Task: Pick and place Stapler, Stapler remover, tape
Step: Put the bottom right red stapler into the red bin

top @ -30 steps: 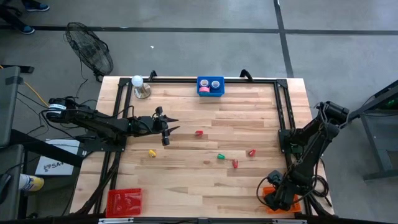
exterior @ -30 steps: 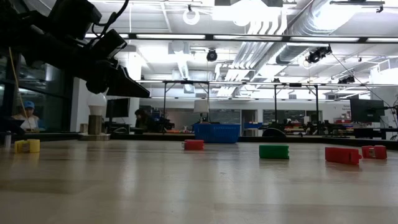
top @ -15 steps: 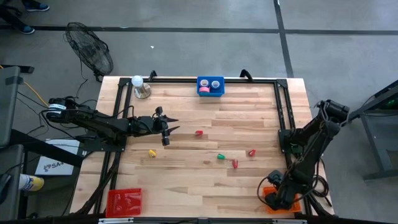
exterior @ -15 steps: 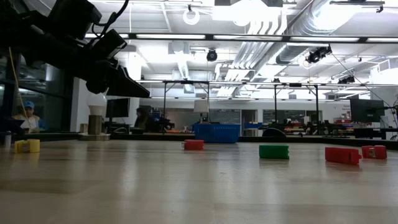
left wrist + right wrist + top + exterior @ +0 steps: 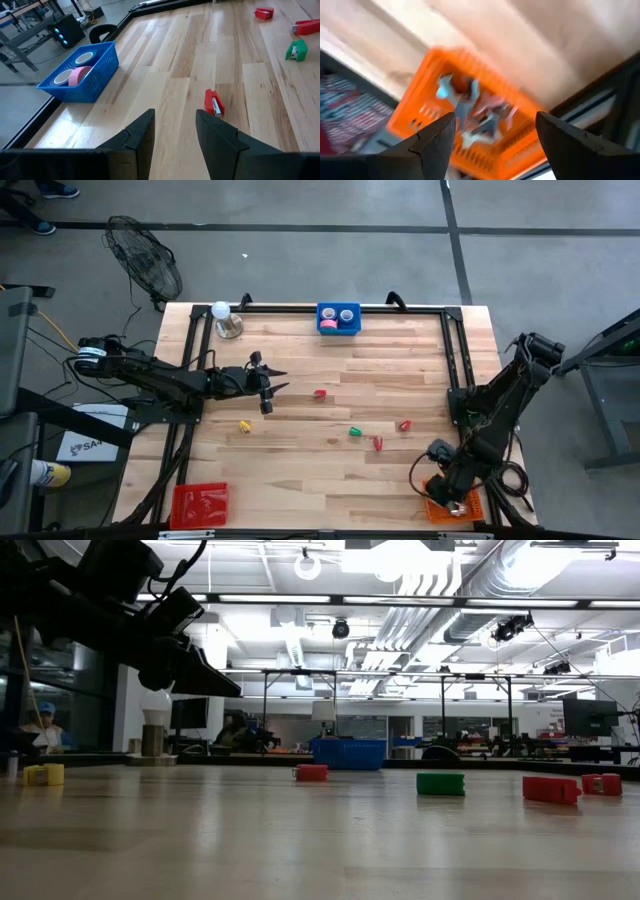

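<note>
orange basket on wood table, metal pieces inside; right pincer spread wide above

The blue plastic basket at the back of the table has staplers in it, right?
Not staplers. The high view shows the blue plastic basket at the table's back edge holding ring-shaped tape rolls; the left wrist view shows a pink one among them.

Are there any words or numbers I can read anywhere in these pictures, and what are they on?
"SA": the only letters that show, on a white box on the floor left of the wooden table; the rest is cut off.
Nothing else: the red staplers, blue plastic basket and orange basket show no readable writing.
</note>
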Available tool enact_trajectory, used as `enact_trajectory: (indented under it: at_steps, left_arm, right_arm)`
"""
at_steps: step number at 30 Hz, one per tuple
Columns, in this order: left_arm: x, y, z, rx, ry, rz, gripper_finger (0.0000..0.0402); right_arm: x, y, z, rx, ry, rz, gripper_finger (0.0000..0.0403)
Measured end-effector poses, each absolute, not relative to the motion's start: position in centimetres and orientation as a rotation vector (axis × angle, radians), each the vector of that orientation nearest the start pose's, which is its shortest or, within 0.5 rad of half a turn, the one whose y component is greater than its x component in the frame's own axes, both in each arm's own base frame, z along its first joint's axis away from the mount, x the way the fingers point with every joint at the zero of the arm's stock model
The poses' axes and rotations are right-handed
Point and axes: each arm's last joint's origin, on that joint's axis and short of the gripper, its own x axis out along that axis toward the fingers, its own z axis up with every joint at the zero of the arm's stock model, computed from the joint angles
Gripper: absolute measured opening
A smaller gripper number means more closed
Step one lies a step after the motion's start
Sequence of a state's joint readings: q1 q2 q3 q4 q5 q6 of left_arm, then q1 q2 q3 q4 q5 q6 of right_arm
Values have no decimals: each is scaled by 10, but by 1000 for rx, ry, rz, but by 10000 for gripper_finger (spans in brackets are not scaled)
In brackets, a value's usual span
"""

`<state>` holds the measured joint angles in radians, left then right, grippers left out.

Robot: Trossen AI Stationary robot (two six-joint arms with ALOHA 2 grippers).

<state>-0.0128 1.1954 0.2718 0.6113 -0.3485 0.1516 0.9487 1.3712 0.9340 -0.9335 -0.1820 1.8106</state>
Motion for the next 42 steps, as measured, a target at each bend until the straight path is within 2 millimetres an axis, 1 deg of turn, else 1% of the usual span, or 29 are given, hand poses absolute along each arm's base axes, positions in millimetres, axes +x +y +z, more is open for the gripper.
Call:
enact_trajectory:
  at_steps: [5,13,17,23,34,37,42]
  left_arm:
    - [209,7,161,206,334,310,138]
    - [209,7,160,206,337,311,138]
    - [209,7,160,207,341,310,138]
    - [209,7,160,207,341,311,138]
    - [209,7,160,207,342,311,138]
    - [209,7,160,207,342,311,138]
    - [209,7,160,207,342,311,138]
  right_arm:
    - [143,177,217,713,1568,-441,266]
    - [169,151,217,546,1463,-381,266]
    - [178,138,217,484,1451,-358,266]
    - [185,118,216,332,1453,-370,266]
    - [196,90,217,43,1426,-328,266]
    - [199,85,217,-57,1405,-316,266]
    - [201,80,218,-211,1403,-246,266]
